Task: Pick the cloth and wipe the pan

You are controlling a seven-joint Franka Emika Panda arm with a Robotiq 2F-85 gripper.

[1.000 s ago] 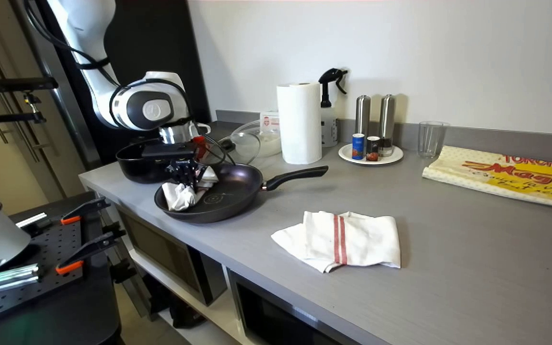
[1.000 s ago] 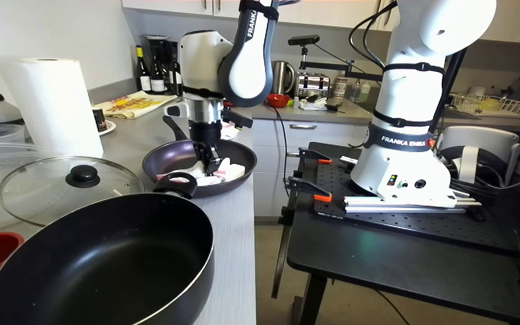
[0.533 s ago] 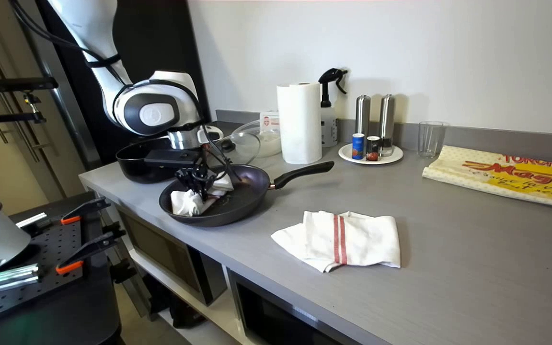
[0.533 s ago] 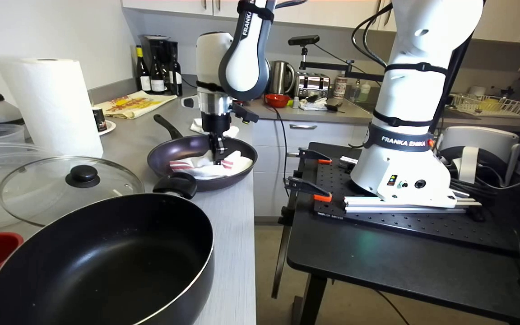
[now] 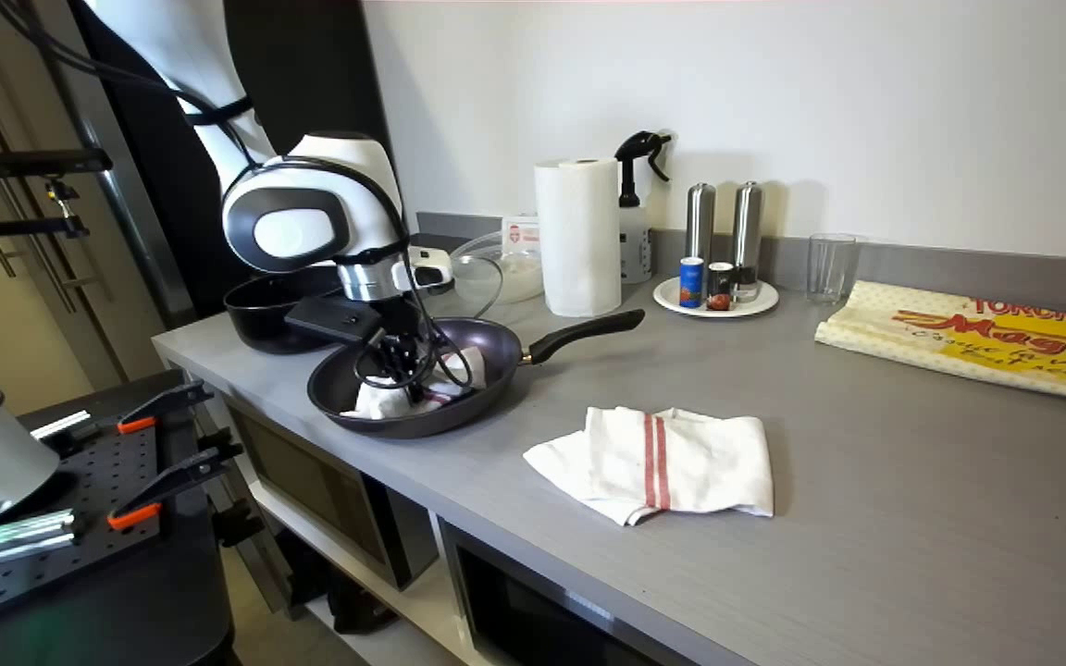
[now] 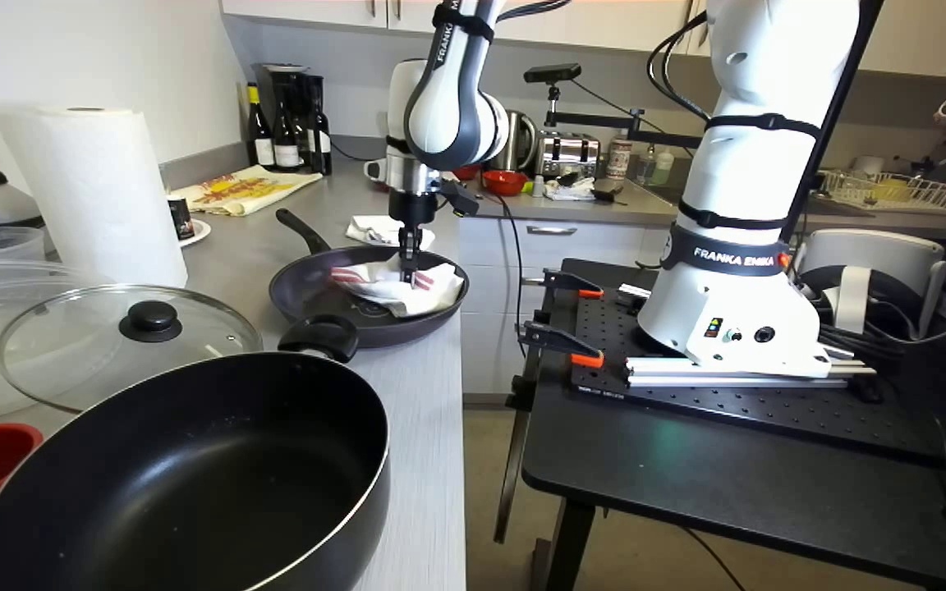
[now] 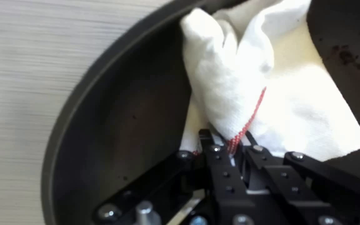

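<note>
Cloth (image 7: 227,81) is clenched by the gripper (image 7: 228,139) and held inside the pan (image 6: 305,295). Dark flecks (image 7: 347,57) are seen right of the cloth in the wrist view; light, flat strokes should be directed there.

In an exterior view, the gripper (image 5: 416,394) seems to pinch the cloth (image 5: 381,400) in the pan (image 5: 498,350); a folded towel (image 5: 701,462) lies on the counter (image 5: 875,518).

Wht wall (image 5: 949,120) behind gry countertop (image 5: 885,499)
</note>
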